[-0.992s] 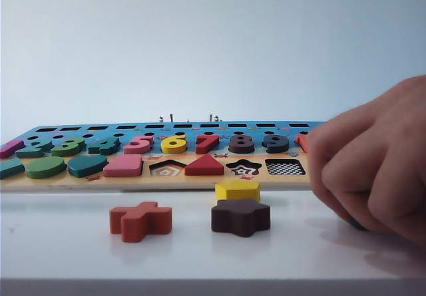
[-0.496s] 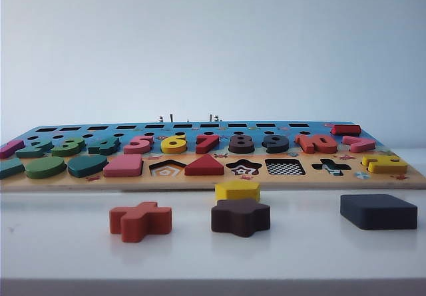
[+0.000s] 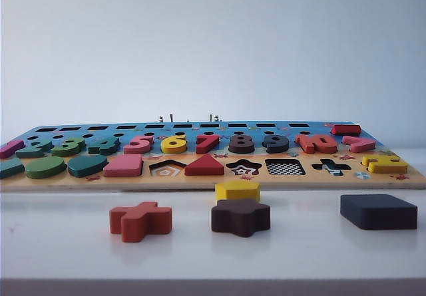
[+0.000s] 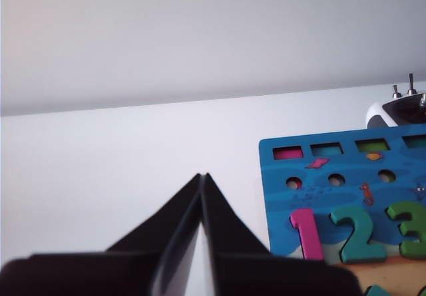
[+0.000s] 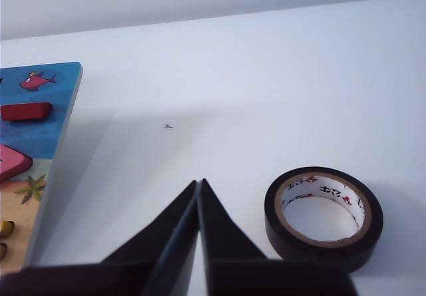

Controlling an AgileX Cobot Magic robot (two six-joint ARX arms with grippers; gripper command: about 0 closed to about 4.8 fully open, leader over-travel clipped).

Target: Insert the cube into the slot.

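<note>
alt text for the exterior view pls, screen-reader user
A dark navy cube lies on the white table, in front of a colourful puzzle board whose checkered square slot is empty. An orange cross block, a brown star block and a yellow block lie loose nearby; no gripper shows.

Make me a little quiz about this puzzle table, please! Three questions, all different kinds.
1. True or false: the dark navy cube already sits in the checkered square slot.
2. Which loose block lies nearest the board? A) orange cross block B) yellow block C) brown star block
3. Fill in: the left gripper and right gripper are both ____.

Key:
1. False; it lies on the white table.
2. B, the yellow block.
3. Shut, holding nothing; the right one is beside a black tape roll.
</note>
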